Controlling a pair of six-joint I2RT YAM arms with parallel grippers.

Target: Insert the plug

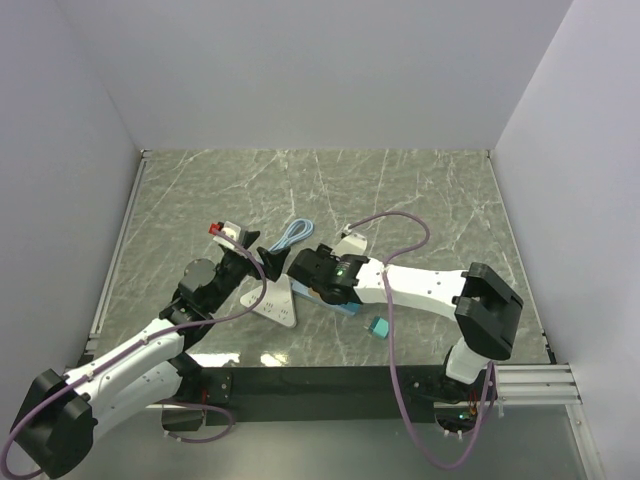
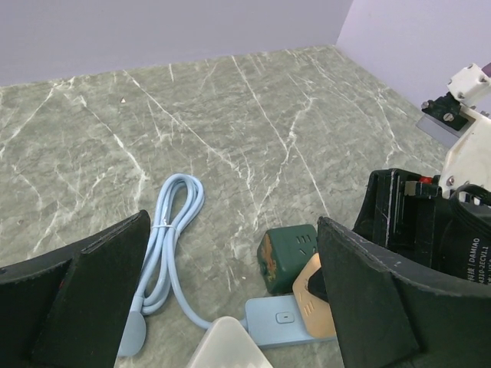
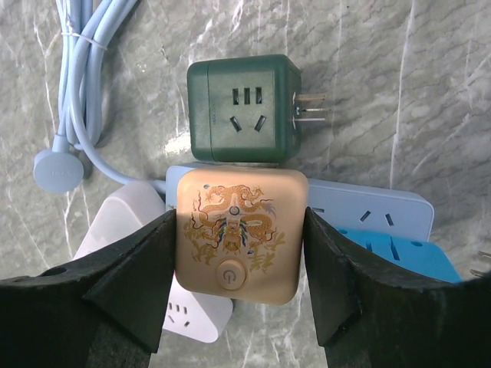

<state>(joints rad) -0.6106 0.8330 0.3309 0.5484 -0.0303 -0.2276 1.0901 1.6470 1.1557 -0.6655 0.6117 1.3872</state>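
Gripper L [image 1: 255, 262]: left of centre, well above table [image 2: 230, 115]; fingers [image 2: 84, 299] spread wide, nothing btwn them but the clutter lying below.
cable [image 2: 173, 230]: pale blue, long coiled loop w/ a tie round it, flat on table at far-left of the cluster; one strand runs into pale-blue strip.
white strip [image 1: 275, 302]: near-left of cluster, just beside pale-blue strip; one corner tucked under a finger of Gripper R.
green cube [image 3: 244, 111]: dark green adapter, socket face up, prongs sticking out sideways; lies on far side of plug cube, just beside it.
plug cube [image 3: 238, 245]: peach, gold dragon print & round button on top face; sits over left end of pale-blue strip. Can't tell if its prongs are seated.
Gripper R [image 3: 238, 222]: centre, reaching in from right; fingers [image 3: 138, 284] pressed on both sides of plug cube, pinching it.
pale-blue strip [image 3: 368, 207]: under plug cube, runs off right, sockets up.
blue strip [image 3: 399, 257]: brighter blue, against near side of pale-blue strip, partly under right arm.
teal cube [image 1: 377, 328]: small, alone on table, near-right of cluster.
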